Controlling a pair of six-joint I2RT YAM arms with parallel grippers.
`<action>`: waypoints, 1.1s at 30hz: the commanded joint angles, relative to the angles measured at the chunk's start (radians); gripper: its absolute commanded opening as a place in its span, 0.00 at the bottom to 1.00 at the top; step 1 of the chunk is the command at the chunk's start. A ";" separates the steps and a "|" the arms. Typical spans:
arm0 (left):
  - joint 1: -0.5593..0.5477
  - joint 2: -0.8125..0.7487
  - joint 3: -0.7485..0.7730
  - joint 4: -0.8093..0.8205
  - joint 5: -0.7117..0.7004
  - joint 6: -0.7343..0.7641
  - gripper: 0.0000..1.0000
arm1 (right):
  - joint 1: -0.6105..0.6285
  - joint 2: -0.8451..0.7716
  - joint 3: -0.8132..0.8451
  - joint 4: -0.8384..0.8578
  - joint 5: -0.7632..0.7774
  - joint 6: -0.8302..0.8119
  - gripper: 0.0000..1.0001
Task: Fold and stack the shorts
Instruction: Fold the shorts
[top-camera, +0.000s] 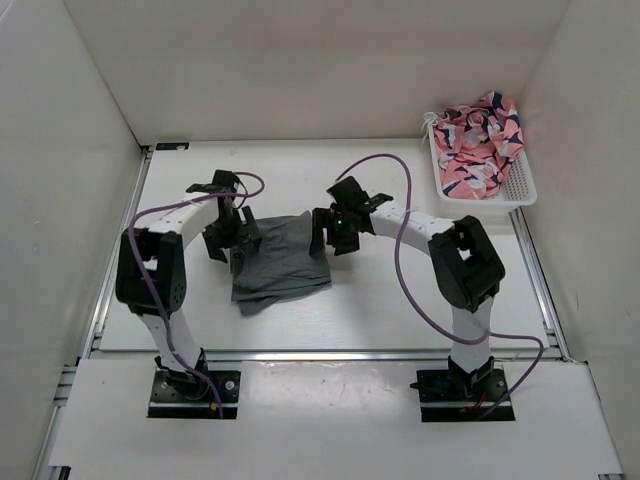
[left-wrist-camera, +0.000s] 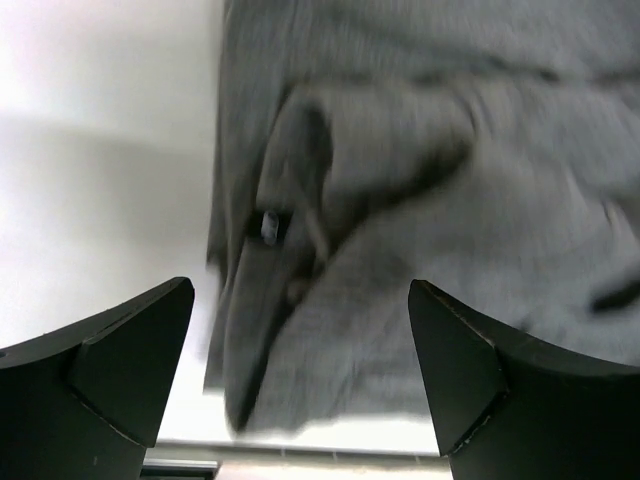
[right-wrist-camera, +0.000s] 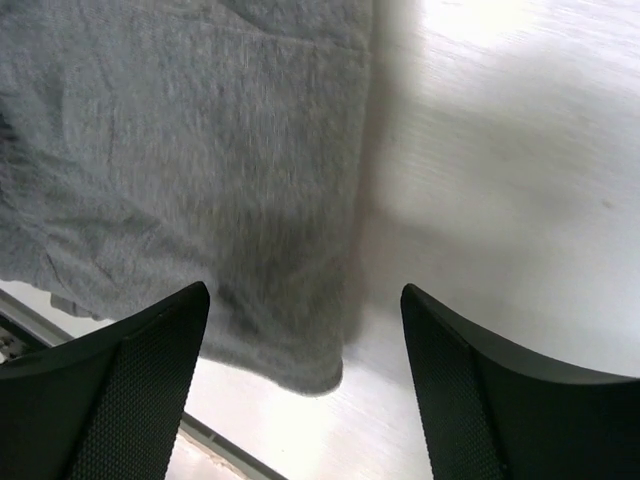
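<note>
The grey shorts (top-camera: 278, 262) lie folded into a rough rectangle on the white table between the two arms. My left gripper (top-camera: 222, 240) hovers at their left edge, open, with nothing between its fingers; its view looks down on wrinkled grey fabric (left-wrist-camera: 420, 200) with a small black spot with a light centre. Over the right edge of the shorts my right gripper (top-camera: 334, 232) stands open and empty too. Its view shows a corner of the shorts (right-wrist-camera: 200, 170) lying flat on the table, below the spread fingers (right-wrist-camera: 120, 390).
A white basket (top-camera: 518, 188) at the back right holds a pink, navy and white patterned garment (top-camera: 480, 140). White walls enclose the table on three sides. A metal rail (top-camera: 320, 353) runs along the table's near edge.
</note>
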 joint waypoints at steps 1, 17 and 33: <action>-0.008 0.081 0.040 0.034 -0.015 0.028 0.98 | 0.001 0.064 0.043 0.010 -0.066 -0.002 0.79; -0.093 0.230 0.169 0.033 0.137 0.028 0.10 | -0.017 -0.119 -0.199 0.030 0.107 0.059 0.00; -0.164 0.166 0.290 -0.079 0.028 0.028 0.88 | -0.057 -0.293 -0.239 -0.073 0.277 0.042 1.00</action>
